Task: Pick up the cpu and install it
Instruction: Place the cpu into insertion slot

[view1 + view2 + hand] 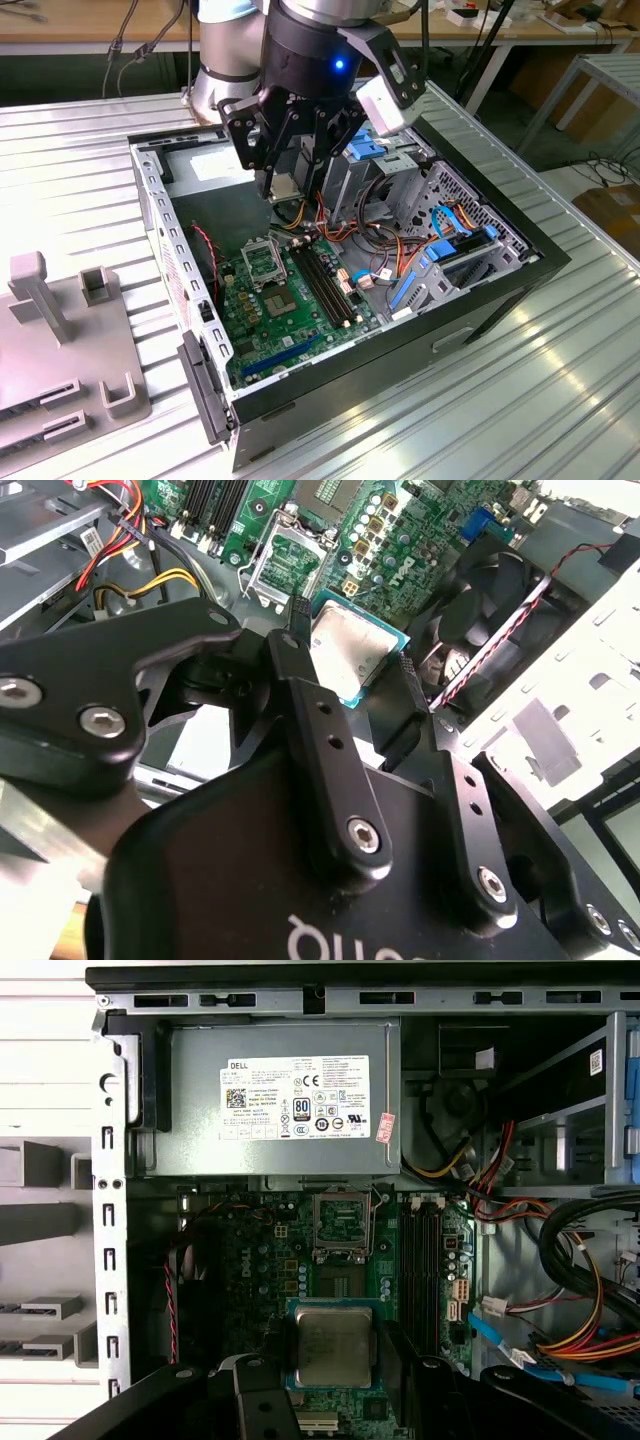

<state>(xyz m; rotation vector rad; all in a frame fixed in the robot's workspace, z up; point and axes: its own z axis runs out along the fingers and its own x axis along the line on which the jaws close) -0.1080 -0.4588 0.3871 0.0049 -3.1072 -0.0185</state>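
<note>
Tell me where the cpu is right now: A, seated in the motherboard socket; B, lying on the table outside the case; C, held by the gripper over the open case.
C: in the first wrist view the cpu sits between the fingers of the gripper, apart from the socket on the motherboard.

I see a white printed label [293, 1097] on the top face of the grey power-supply box [200, 1080], with a small red sticker [385, 1127] just beside the label's corner. White lettering [246, 1260] runs along the green motherboard [280, 1260]. The cpu [333, 1345], pinched in the gripper [352, 645], bears only faint marks I cannot make out. White letters [330, 942] sit on the gripper's black housing.
</note>
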